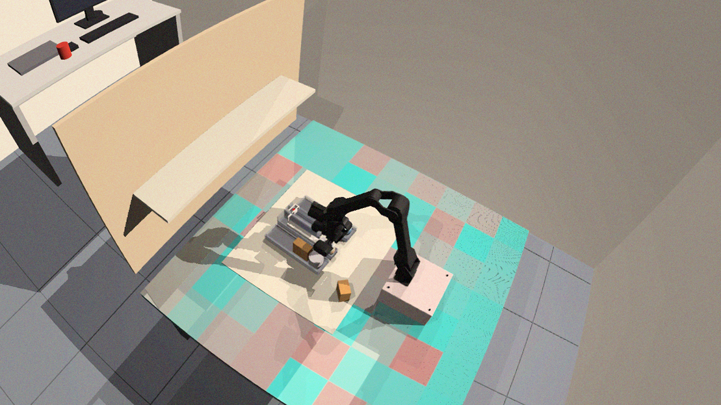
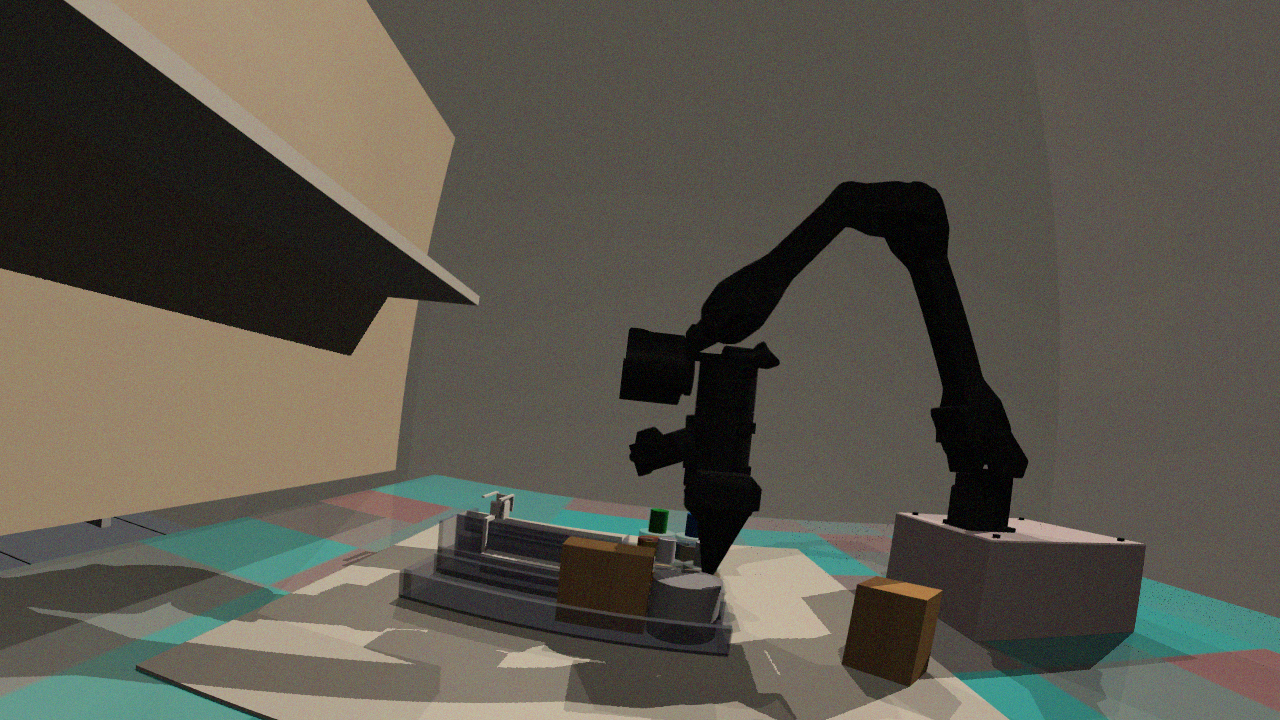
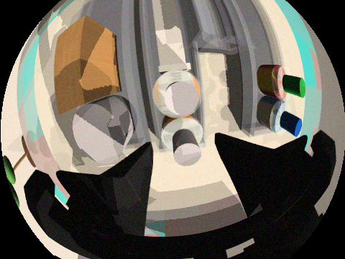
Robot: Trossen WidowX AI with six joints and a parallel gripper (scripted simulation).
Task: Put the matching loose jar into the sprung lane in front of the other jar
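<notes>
The front jar, with a grey knobbed lid, stands in the middle sprung lane at its front end in the wrist view. The old jar, with a pale round top and orange edges, is right behind it, close to the white pusher plate. Both look upright. My gripper is open, one finger on each side of the front jar, with a gap on the right. The front stop and the jar bases are mostly hidden. In the exterior view the arm and other objects partly cover the jars.
A wooden block and a wide grey cylinder fill the left lane. A green-capped jar and a blue-capped jar stand at the right. Another wooden block stands near the robot base.
</notes>
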